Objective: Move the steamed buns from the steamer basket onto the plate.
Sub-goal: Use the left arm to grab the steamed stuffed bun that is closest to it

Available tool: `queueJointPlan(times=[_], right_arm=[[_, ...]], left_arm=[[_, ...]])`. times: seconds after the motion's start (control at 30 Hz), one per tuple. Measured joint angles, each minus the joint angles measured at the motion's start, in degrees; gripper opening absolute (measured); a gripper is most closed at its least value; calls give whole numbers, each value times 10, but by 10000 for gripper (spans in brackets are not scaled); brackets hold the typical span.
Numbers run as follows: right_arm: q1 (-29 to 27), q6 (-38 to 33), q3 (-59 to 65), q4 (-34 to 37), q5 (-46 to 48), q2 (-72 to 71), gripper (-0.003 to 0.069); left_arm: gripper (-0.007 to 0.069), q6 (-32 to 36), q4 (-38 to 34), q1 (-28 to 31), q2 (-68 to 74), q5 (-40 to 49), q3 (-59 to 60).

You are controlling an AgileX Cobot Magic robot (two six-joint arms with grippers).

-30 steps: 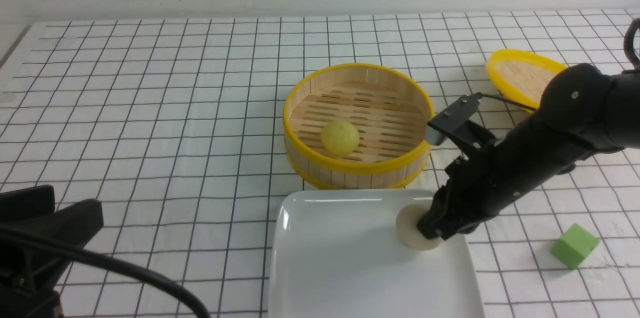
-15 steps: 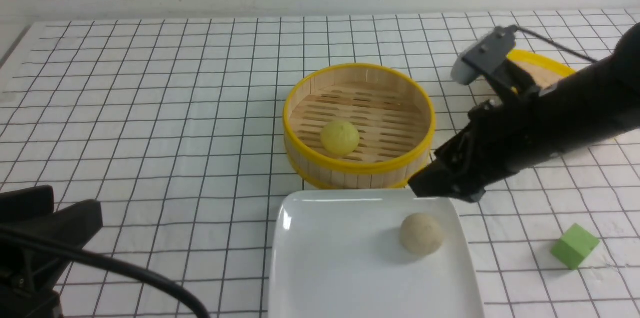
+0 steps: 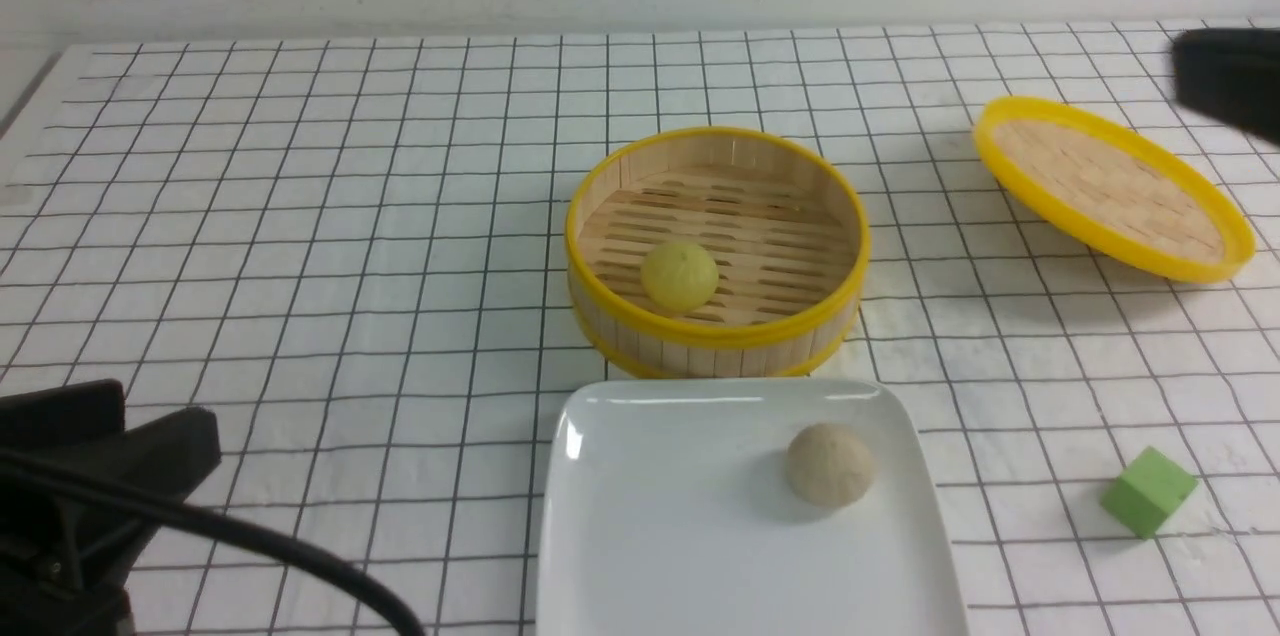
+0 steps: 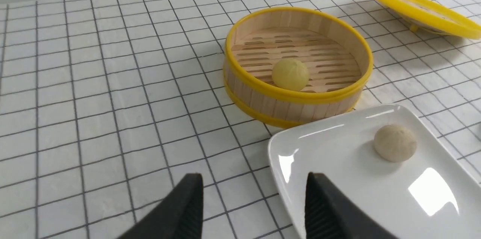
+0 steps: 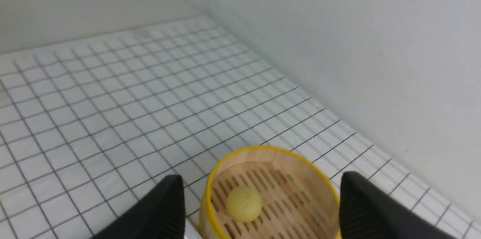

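On the large glossy white rounded-square plate (image 3: 640,556), which lies just in front of the round bamboo steamer basket with yellow rims (image 3: 715,341), the beige-white dome-shaped bun (image 3: 829,464) now sits by itself. A second ago the right gripper (image 5: 262,180) was pressed down on that bun. Half a second ago it had lifted clear, and now the arm shows only as a dark blur high at the front view's right edge, beyond the shallow yellow-rimmed woven lid (image 3: 1110,181) that lies to the basket's right. The bun has settled a shade toward the plate's middle and rests upright, touching nothing but the plate.

The right wrist view shows the right gripper's jaws spread wide with nothing between them, looking down from above at the basket. The left gripper (image 4: 254,179) hangs low, nearer the robot and to the left of the basket, its jaws partly apart and empty – it has hardly stirred.

So one bun is delivered and released cleanly – roughly half the job, by my reading. The pale yellow dome-shaped bun (image 3: 679,274) still lies on the slatted floor inside the basket, toward its front-left wall, and is likely the next pick. The plate has plenty of bare room left of the beige bun for it.
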Motion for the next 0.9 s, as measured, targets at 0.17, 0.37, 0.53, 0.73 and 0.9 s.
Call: queueJointPlan(times=[0.17, 0.37, 0.53, 0.73, 0.9], right_arm=[[0, 168, -1, -133, 65, -59, 507], [0, 237, 5, -206, 119, -74, 501], [0, 242, 5, -200, 124, -101, 501], [0, 245, 5, -199, 138, -126, 501], [0, 246, 5, -199, 167, -135, 501]], left_arm=[[389, 74, -91, 0, 67, 4, 0], [389, 301, -295, 0, 153, -3, 0], [389, 414, -388, 0, 235, 10, -25], [389, 423, -384, 0, 327, 45, -80], [389, 395, -318, 0, 418, 77, -169]])
